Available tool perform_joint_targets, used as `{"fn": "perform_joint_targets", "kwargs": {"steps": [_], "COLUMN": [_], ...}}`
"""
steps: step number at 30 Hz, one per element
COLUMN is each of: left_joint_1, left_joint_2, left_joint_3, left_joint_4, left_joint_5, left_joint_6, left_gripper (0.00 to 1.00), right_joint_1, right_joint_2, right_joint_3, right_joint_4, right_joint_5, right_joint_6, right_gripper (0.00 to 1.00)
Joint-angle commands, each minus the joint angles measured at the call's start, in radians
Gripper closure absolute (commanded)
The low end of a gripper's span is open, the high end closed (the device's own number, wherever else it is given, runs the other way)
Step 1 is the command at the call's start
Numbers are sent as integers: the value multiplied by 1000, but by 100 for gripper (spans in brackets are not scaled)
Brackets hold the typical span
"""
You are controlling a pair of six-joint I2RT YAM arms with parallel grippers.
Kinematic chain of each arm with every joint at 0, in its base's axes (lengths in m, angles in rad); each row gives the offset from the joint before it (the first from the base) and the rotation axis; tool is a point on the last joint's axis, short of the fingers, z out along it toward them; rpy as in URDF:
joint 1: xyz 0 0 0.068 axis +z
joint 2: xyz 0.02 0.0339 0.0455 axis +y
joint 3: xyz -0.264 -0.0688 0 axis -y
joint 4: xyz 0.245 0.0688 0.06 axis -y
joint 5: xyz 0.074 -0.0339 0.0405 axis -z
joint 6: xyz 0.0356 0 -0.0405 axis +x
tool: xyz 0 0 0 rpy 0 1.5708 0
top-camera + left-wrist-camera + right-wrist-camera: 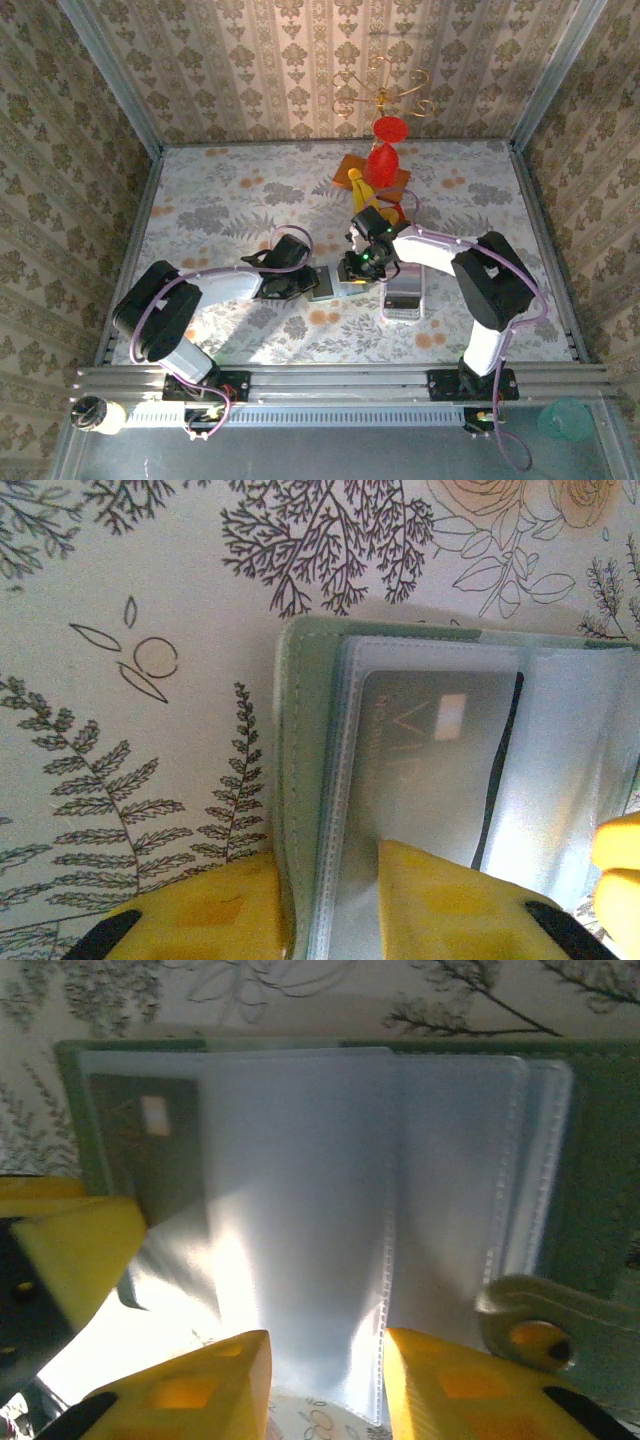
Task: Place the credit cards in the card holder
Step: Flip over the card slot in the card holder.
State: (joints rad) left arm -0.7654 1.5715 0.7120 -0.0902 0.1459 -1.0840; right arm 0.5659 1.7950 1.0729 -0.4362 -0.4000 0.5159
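Observation:
The sage-green card holder (327, 287) lies open at the table's middle, its clear sleeves fanned out. One grey credit card (430, 770) sits inside a sleeve; it also shows dimly at the holder's left end (140, 1150). My left gripper (328, 865) is shut on the holder's green cover (300, 740) and sleeve edge, one finger outside the cover and one on the sleeve. My right gripper (326, 1340) stands partly open astride a raised clear sleeve page (300, 1190), near the snap tab (535, 1335). Both grippers meet over the holder (340, 275).
A white slider phone lies just right of the holder, under the right arm. Red and yellow objects (380, 170) and a gold wire ornament (385, 90) stand behind. Patterned walls enclose the table on three sides.

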Motion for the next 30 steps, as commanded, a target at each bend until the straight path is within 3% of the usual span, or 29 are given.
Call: {"fn": "perform_joint_targets", "kwargs": {"steps": [1, 13, 30], "left_joint_1": [-12, -11, -10], "left_joint_2": [50, 53, 25], "left_joint_3": [-45, -32, -59], "left_joint_4": [-88, -96, -41], "left_joint_5": [-45, -48, -40], "left_joint_6": [12, 18, -11], "left_gripper": [73, 73, 73], "right_joint_1": [-16, -31, 0], "right_joint_2": [5, -1, 25], "right_joint_3": [-15, -47, -22], "right_joint_4": [-40, -1, 141], "right_joint_5": [29, -5, -194], "right_joint_6": [16, 38, 101], "right_gripper": [67, 62, 64]}}
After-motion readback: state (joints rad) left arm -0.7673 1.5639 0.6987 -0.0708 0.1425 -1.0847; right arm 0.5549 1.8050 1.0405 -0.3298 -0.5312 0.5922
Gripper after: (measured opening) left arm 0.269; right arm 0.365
